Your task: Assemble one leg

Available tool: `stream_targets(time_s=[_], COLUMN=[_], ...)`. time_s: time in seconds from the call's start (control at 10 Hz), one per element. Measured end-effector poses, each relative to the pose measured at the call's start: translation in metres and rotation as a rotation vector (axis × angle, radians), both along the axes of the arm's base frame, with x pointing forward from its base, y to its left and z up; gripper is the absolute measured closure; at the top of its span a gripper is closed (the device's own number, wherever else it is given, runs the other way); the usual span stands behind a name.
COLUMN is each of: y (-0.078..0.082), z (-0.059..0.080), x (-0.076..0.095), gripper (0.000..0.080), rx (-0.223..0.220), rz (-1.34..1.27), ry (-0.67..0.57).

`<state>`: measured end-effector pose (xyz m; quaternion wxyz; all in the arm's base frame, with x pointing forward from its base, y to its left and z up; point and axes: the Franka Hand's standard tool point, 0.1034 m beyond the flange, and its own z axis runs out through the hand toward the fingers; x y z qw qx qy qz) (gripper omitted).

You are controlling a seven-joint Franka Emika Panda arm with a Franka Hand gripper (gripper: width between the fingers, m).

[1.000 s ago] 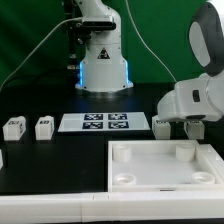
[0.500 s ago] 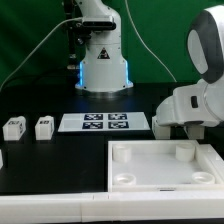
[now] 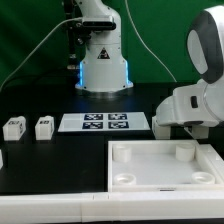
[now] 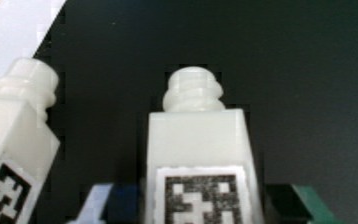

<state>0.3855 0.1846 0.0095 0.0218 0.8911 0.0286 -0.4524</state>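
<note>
White square tray-like plastic piece point(image 3: 113, 165) with round corner sockets: one, lying in the near corner of the black tabletop point(image 3: 60, 160) on the exterior view's right. One more white fragment point(image 3: 1, 158) lay at the tabletop's edge on the exterior view's left. It was cut off by the frame and could not be identified.

Small white plastic block-like legs, each with a black-and-white square tag: two, the left-hand leg point(image 3: 14, 127) and its neighbour leg point(image 3: 44, 127). They stood side by side but apart, toward the edge on the exterior view's left. Thin flat white marker board point(image 3: 105, 122) carrying four tags: one, at mid-table, just beside the neighbour leg.

White robot arm point(image 3: 195, 100): one, hanging over the edge on the exterior view's right, just beyond the tray-like piece. It hid its own tool in that view.

The wrist view showed two further legs. The held leg point(image 4: 201, 150) sat between the two dark fingers point(image 4: 297, 200) of the gripper point(image 4: 201, 205). The jaws were narrow and closed against the held leg's sides. A spare leg point(image 4: 16, 130) lay beside it, separated by a strip of black tabletop.

White robot base point(image 3: 103, 65): one, at the middle of the far edge.
</note>
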Motion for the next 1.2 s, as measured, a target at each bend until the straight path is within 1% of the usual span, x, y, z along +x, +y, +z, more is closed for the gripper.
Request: stream_targets(time_s=[0.9,1.0,1.1,1.2], y=[0.0,0.001,0.0,-0.003], z=[0.0,0.002,0.017,0.042], x=[0.0,0.004,0.012,0.025], gripper=[0.0509,0.0509,0.0509,0.0509], rx=[0.0,0.005,0.019,0.031], rz=[0.0,-0.003,0.002,0.001], ry=[-0.001,-0.033,-0.065,-0.134])
